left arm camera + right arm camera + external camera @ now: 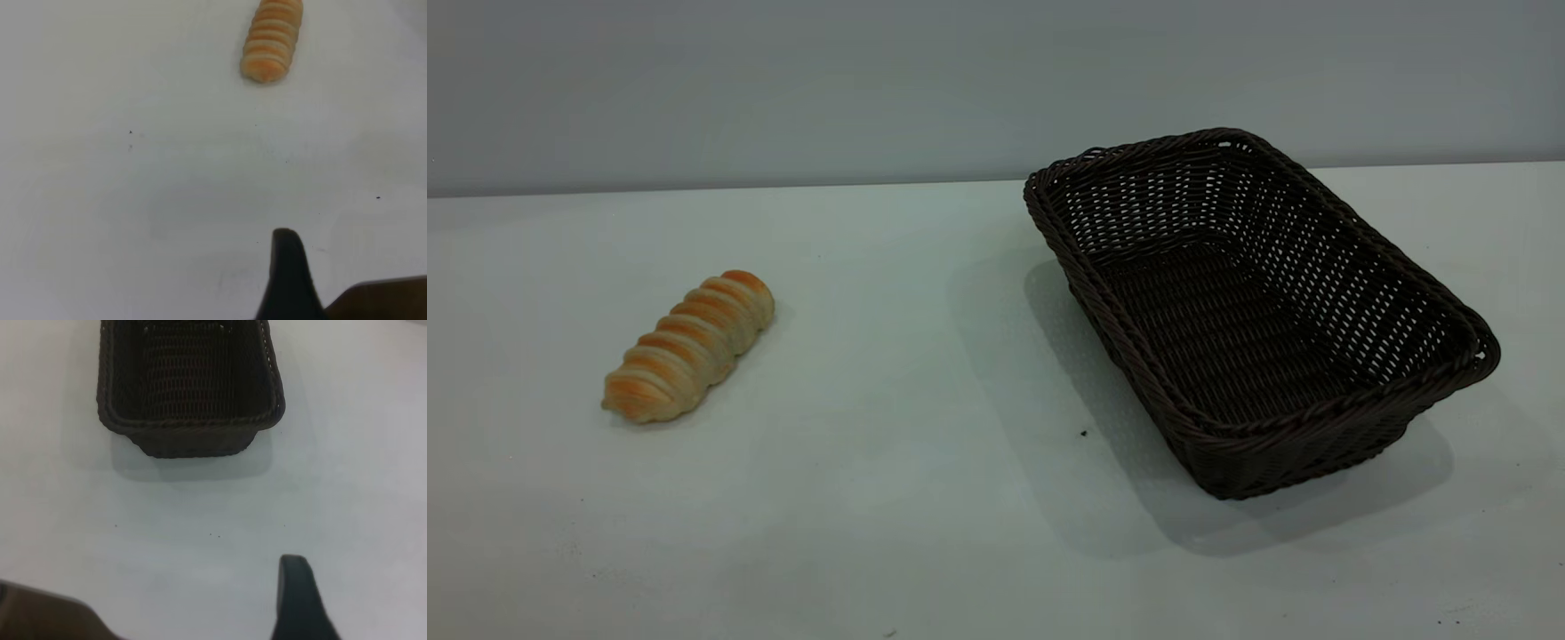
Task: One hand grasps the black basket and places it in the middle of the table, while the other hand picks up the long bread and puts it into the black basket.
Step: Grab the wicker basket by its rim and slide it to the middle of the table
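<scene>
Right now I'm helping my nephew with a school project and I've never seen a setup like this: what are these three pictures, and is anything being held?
It is a table with two robot arms. The wide picture comes from a camera outside the rig: a long bread lies at the left of the white table, an empty black basket at the right. The other two come from cameras on the arms' wrists. The left one looks toward the bread, one dark finger of its tool showing. The right one looks toward the basket, again with one finger showing. Nothing is held.

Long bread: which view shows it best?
Exterior view: the long bread lies whole on the table, ridges clear. Left wrist view cuts off its far end at the frame edge. Right wrist view doesn't show it.
</scene>
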